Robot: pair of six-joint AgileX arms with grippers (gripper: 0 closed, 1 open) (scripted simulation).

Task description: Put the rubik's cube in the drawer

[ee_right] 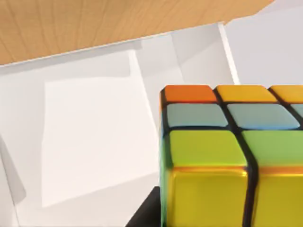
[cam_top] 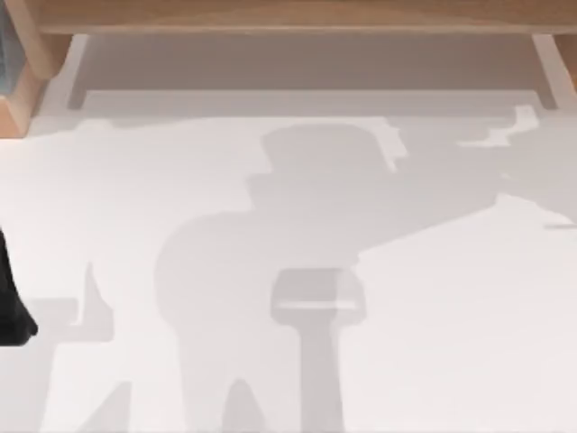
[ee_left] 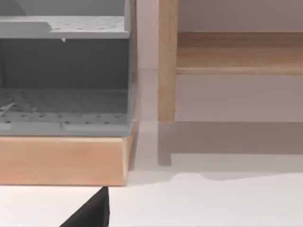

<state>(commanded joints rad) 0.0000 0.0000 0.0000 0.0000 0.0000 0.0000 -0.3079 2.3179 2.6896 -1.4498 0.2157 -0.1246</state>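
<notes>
In the left wrist view we see a grey perforated shelf unit [ee_left: 64, 75] seated on a light wooden base [ee_left: 61, 161], which rests on the white tabletop [ee_left: 203, 203]. Just beside the unit stands an upright wooden post [ee_left: 167, 61]. A horizontal wooden panel [ee_left: 239, 52] extends from the post. A dark part of our left end effector [ee_left: 90, 213] shows at the frame edge.

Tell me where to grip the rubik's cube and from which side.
Probably clamp the rubik's cube on two opposite flat faces, mid-height, coming along the right wrist camera's line: its faces sit square to that view, above the open drawer. Avoid corners. Left arm sits at the left edge.
</notes>
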